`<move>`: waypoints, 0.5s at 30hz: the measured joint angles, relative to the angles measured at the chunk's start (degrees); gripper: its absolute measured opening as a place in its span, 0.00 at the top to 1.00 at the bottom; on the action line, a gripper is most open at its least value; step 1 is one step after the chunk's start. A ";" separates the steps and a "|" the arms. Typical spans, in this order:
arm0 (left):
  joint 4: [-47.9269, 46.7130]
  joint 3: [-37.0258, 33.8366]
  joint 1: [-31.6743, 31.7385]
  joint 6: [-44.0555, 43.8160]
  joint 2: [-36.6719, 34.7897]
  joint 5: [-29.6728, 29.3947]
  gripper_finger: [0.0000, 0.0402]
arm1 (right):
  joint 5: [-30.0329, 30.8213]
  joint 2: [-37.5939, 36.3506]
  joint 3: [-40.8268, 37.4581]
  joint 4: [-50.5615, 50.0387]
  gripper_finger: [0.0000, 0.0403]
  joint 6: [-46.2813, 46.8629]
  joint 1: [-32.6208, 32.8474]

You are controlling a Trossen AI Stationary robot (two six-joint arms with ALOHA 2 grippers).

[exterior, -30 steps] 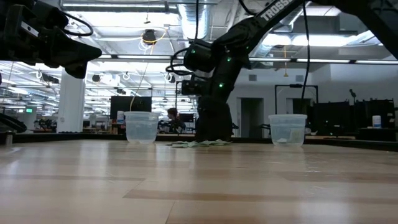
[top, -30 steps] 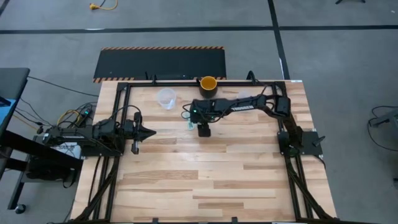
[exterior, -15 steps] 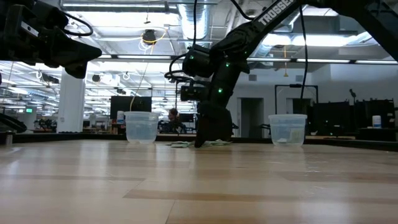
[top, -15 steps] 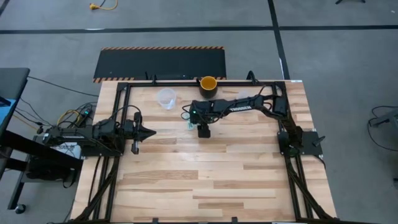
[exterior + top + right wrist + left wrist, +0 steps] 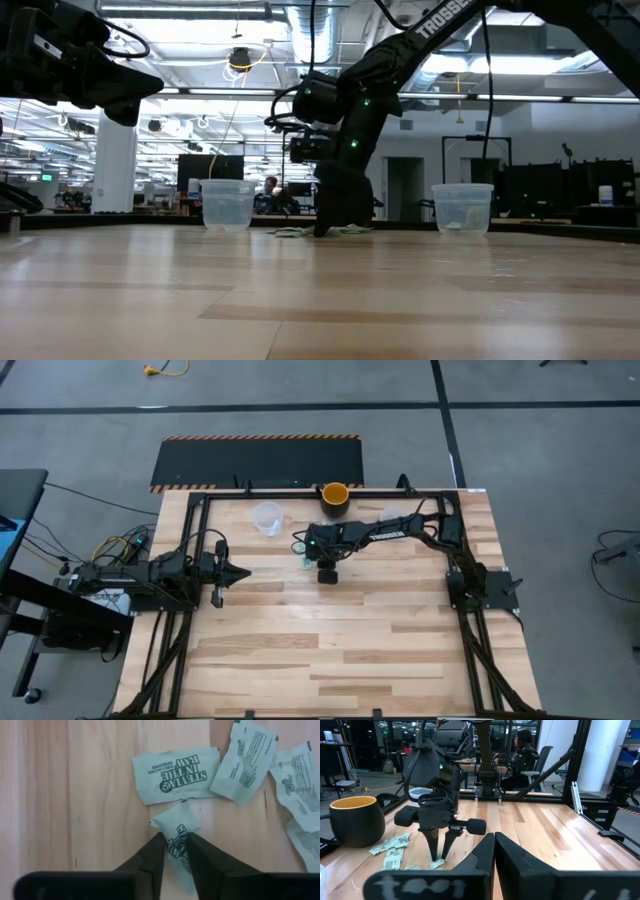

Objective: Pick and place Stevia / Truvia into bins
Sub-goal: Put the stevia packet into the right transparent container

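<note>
The right end effector (image 5: 174,851) points straight down at the wooden surface (image 5: 340,650), its two dark fingers (image 5: 150,856) drawn close together and pinching one light green sachet (image 5: 176,831) between their tips. The sachet is creased and slightly lifted at its free end, which sticks out ahead of the fingertips. In the left wrist view the same end effector (image 5: 439,854) stands with its narrow fingers nearly meeting at the surface, the pinched sachet (image 5: 437,863) at their tips.

The other Stevia sachets (image 5: 175,774) lie flat on the surface just beyond the held one: one with its print facing up lies directly past the fingertips without touching them, and several more (image 5: 246,761) are scattered to one side, some overlapping. In the left wrist view the loose pile (image 5: 392,849) sits between the right end effector and the yellow-orange cup (image 5: 356,820).

In the high view the right end effector (image 5: 326,571) is at the middle of the surface's far half. One clear bin (image 5: 266,517) stands to its left near the far edge; the other clear bin (image 5: 462,208) shows in the low view on the opposite side of the arm.

The left end effector (image 5: 238,572) hovers over the left side of the surface, well apart from the sachets, its fingers (image 5: 475,860) closed together and holding nothing.
</note>
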 joint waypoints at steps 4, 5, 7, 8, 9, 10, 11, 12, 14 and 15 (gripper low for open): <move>0.00 0.02 0.00 0.00 0.00 -0.01 1.00 | 1.20 -0.02 0.00 -0.47 0.93 3.14 0.25; 0.00 0.00 0.00 0.01 -0.01 -0.01 1.00 | 2.08 -0.16 0.00 -0.77 0.96 3.93 0.52; 0.00 0.00 -0.01 0.00 -0.01 0.00 1.00 | 4.61 -0.73 -0.13 -2.38 0.98 4.92 0.79; 0.00 0.00 0.00 0.00 0.00 0.00 1.00 | 5.50 -0.88 -0.16 -2.99 0.98 5.45 0.83; 0.00 0.00 0.00 0.00 0.00 0.00 1.00 | 6.78 -1.21 -0.21 -3.53 0.97 6.08 1.09; 0.00 0.02 0.00 0.00 0.00 -0.02 1.00 | 8.60 -1.75 -0.36 -4.71 0.97 6.64 1.35; 0.00 0.00 0.00 0.04 -0.02 -0.02 1.00 | 10.04 -2.35 -0.39 -5.60 0.97 7.06 1.38; 0.00 0.00 0.00 0.04 -0.01 -0.02 1.00 | 11.44 -3.10 -0.39 -5.57 0.97 7.40 1.40; 0.00 0.01 -0.01 -0.01 0.00 -0.02 1.00 | 13.69 -5.08 -0.33 -7.27 0.99 7.98 1.74; 0.01 0.01 -0.01 0.00 -0.02 -0.02 1.00 | 14.70 -6.14 -0.33 -8.11 0.99 8.31 1.84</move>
